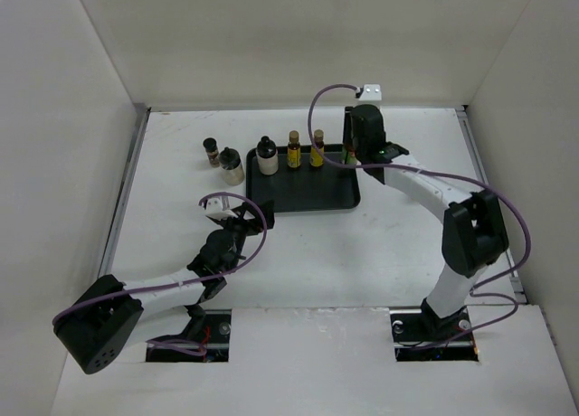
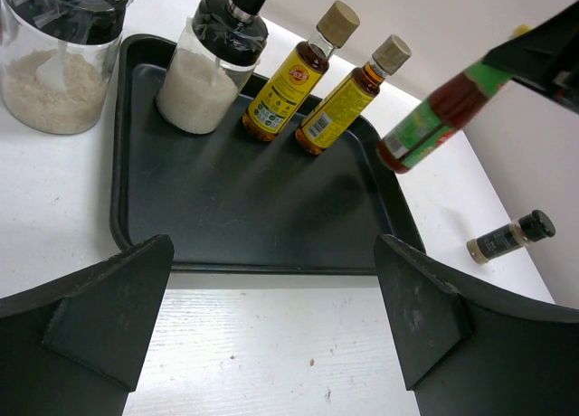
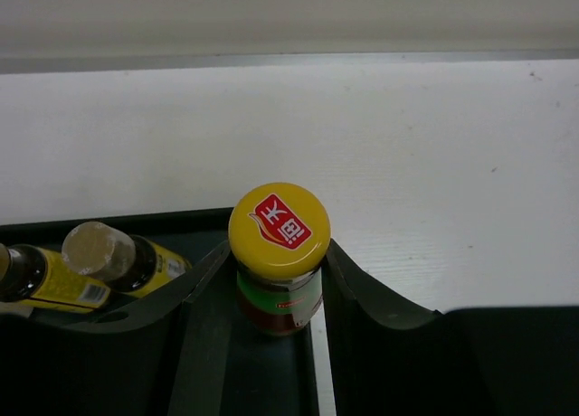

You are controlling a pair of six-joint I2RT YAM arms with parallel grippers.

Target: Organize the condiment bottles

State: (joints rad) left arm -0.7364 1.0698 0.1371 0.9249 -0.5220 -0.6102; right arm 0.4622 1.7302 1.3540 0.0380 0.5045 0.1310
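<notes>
The black tray (image 1: 308,194) holds the white black-capped bottle (image 1: 266,156) and two slim yellow-labelled bottles (image 1: 294,150) (image 1: 317,149) in a row along its far edge. My right gripper (image 1: 349,154) is shut on the red bottle (image 3: 279,294) just under its orange-yellow cap, at the tray's far right corner. I cannot tell whether the bottle touches the tray. The squat jar (image 1: 232,166) and a dark shaker (image 1: 210,150) stand on the table left of the tray. Another dark shaker (image 2: 511,237) stands right of the tray. My left gripper (image 2: 271,289) is open and empty before the tray's near edge.
White walls close in the table on the left, back and right. A white box (image 1: 371,92) with a cable is mounted on the right gripper. The right arm (image 1: 425,185) reaches across the table right of the tray.
</notes>
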